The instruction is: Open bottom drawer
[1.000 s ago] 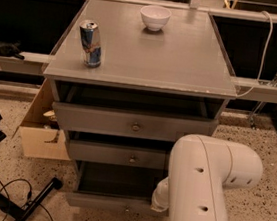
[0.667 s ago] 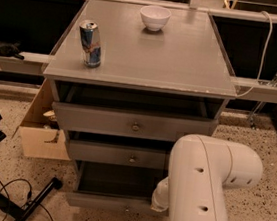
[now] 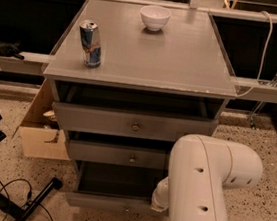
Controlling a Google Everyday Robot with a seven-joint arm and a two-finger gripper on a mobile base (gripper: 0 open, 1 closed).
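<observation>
The grey cabinet has three drawer fronts stacked. The bottom drawer is the lowest one; it stands pulled out a little, with its dark inside showing above its front, and its small round knob shows at centre. My gripper is hidden behind my white arm, low by the right part of the bottom drawer's front. Only the arm's rounded wrist end shows there.
A blue and silver can and a white bowl stand on the cabinet top. The top drawer and middle drawer lie above. A cardboard box sits left of the cabinet. Black stand legs and cables lie on the floor at the left.
</observation>
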